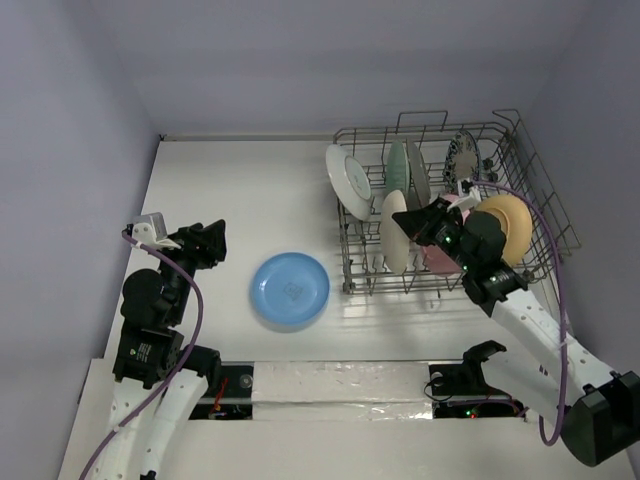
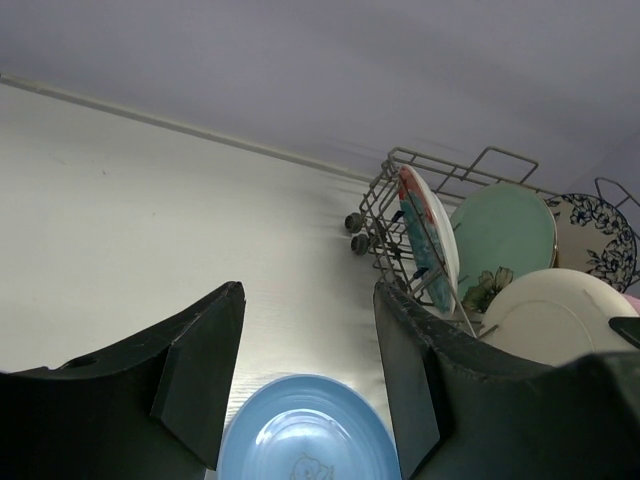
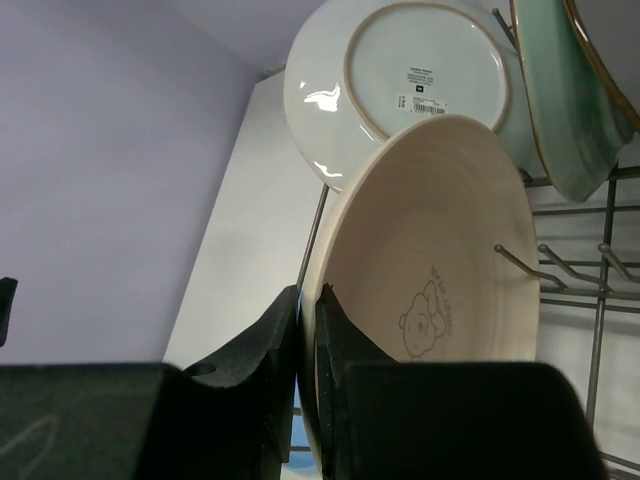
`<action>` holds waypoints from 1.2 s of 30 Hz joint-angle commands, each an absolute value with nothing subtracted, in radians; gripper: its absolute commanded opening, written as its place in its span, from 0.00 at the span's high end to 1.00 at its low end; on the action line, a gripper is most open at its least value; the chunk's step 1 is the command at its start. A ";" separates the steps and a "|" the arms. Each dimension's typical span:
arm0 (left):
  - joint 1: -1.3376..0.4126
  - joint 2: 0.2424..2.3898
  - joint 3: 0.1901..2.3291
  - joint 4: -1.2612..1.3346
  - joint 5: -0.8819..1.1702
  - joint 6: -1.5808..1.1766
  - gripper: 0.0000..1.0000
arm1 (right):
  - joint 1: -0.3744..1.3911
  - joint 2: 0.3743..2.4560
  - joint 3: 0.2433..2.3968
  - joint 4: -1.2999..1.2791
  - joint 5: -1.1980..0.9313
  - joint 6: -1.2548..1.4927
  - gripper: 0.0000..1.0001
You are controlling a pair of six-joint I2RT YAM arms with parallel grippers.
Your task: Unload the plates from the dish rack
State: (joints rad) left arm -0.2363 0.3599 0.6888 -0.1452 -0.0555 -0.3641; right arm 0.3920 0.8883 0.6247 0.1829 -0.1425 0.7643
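The grey wire dish rack [image 1: 540, 190] stands at the right with several plates upright in it. My right gripper [image 1: 424, 224] is shut on the rim of the cream plate [image 1: 393, 235], which stands in the rack's front left part. In the right wrist view the fingers [image 3: 285, 330] pinch that cream plate [image 3: 440, 230], which has a bear drawing. A blue plate [image 1: 289, 289] lies flat on the table. My left gripper [image 1: 208, 245] is open and empty to the left of it; the left wrist view shows the blue plate [image 2: 305, 435] below the open fingers.
Also in the rack are a floral plate with a white back [image 1: 347, 175], a mint green plate [image 1: 397, 165], a black-and-white patterned plate [image 1: 462, 155], a yellow-orange plate [image 1: 510, 225] and a pink plate [image 1: 437, 260]. Walls close the table at the back and both sides.
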 commanded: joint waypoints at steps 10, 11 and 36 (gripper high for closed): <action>-0.242 0.365 0.689 -0.077 -0.037 -0.359 0.42 | 0.387 0.755 0.870 0.403 -0.184 0.706 1.00; -0.242 0.364 0.689 -0.077 -0.037 -0.359 0.42 | 0.387 0.755 0.853 0.410 -0.183 0.709 1.00; -0.233 0.322 0.719 -0.153 -0.271 -0.380 0.40 | 1.084 1.572 1.339 -0.176 0.020 0.212 1.00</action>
